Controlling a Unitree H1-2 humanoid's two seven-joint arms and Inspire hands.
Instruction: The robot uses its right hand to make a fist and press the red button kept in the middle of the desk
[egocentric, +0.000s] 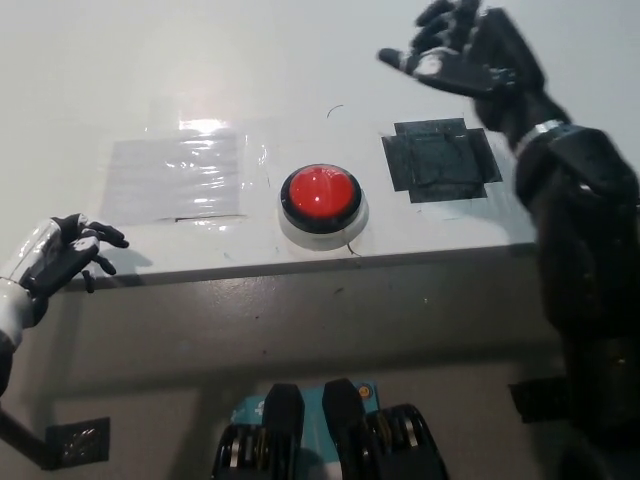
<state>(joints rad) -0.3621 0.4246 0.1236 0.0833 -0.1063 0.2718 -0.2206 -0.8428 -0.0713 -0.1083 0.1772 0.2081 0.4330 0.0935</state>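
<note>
The red button (320, 195), round with a black ring and a white base, sits near the front edge of the white desk (300, 60). My black right hand (465, 50) hangs raised at the upper right, well beyond and to the right of the button, with its fingers spread apart and nothing in them. The white left hand (60, 255) rests at the desk's front edge on the far left, fingers loosely curled and holding nothing.
A black taped square (440, 160) lies on the desk right of the button. A clear plastic sheet (175, 175) is taped down to the button's left. The desk's front edge (300, 265) runs just below the button.
</note>
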